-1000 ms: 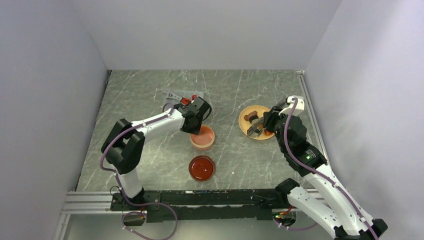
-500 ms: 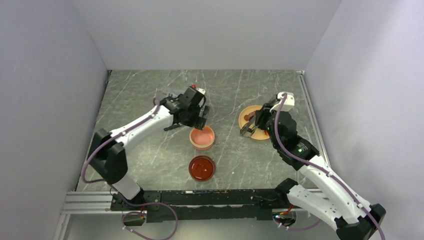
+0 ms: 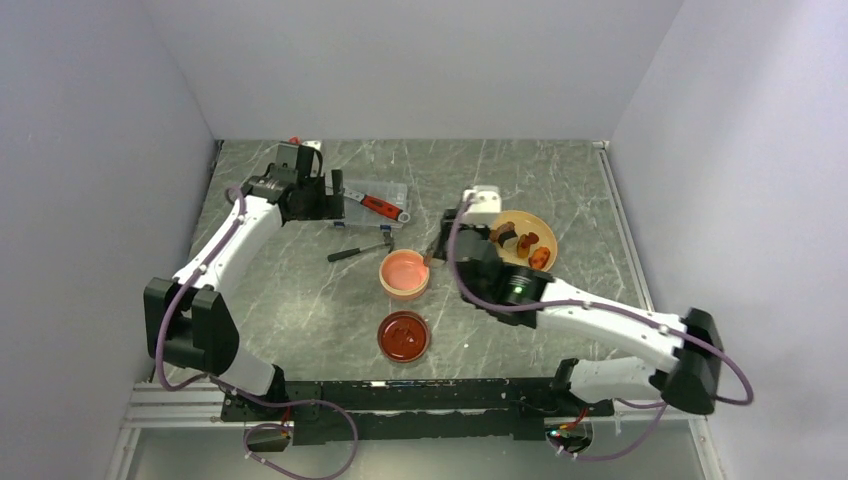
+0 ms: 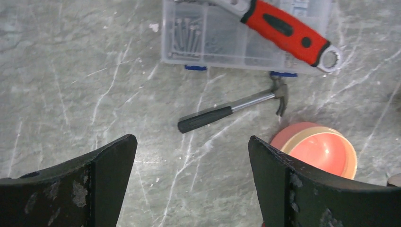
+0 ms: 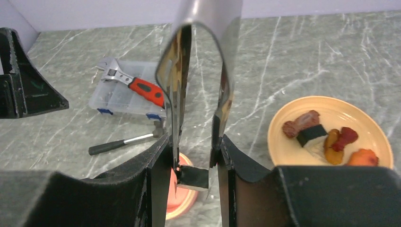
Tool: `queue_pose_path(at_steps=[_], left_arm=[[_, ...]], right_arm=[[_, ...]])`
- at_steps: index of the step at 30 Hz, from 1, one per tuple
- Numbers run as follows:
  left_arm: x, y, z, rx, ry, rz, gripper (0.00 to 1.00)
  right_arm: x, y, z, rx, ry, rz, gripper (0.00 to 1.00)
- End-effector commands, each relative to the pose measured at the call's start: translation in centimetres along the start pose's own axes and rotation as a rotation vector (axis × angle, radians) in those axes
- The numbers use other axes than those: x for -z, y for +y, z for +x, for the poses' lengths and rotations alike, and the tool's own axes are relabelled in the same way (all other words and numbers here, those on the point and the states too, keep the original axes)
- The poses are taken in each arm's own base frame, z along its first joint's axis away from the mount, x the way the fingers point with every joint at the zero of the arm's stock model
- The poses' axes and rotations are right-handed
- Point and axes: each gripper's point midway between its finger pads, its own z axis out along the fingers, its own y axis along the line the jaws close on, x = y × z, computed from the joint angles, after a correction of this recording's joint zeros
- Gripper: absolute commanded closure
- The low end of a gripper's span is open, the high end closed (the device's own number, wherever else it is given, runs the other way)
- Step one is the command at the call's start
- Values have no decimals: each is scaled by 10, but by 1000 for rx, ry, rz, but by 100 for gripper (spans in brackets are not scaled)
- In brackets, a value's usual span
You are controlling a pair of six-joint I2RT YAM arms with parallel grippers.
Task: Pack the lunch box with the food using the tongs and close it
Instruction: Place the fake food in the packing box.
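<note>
Right gripper [image 5: 193,153] clamps slim grey metal tongs [image 5: 176,71]; their tips pinch a small dark food piece [image 5: 194,177] at the round salmon-pink tub's [image 3: 404,275] right rim. Left gripper [image 4: 191,142] hangs spread wide, holding nothing, over the grey marble table [image 3: 300,290].

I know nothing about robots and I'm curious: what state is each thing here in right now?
Lunch box: open, empty.
Lid: off, lying on the table.
Tongs: squeezed on a food piece at the lunch box's edge.
Right gripper: shut on the tongs.
Left gripper: open, empty.
Plate: holds several food pieces.
Clear case: looks shut, red wrench on top.
Hammer: lying flat.
</note>
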Motion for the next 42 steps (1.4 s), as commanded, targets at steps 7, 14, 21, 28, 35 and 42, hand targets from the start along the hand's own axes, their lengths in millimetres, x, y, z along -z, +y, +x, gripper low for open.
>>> queue_pose_path(at_steps=[7, 14, 21, 28, 35, 42], left_arm=[[19, 8, -17, -8, -91, -5, 6], [21, 9, -18, 1, -94, 7, 6], [20, 10, -18, 15, -88, 23, 7], [18, 13, -17, 22, -78, 23, 7], [16, 11, -16, 28, -67, 40, 6], [15, 11, -15, 31, -60, 49, 6]], right_arm=[[-27, 68, -19, -34, -99, 90, 76], [-43, 86, 12, 17, -58, 122, 76], [-50, 89, 35, 62, -21, 158, 75], [-56, 91, 48, 91, -9, 172, 69], [-60, 94, 56, 106, -2, 182, 61], [-61, 97, 54, 114, -4, 179, 55]])
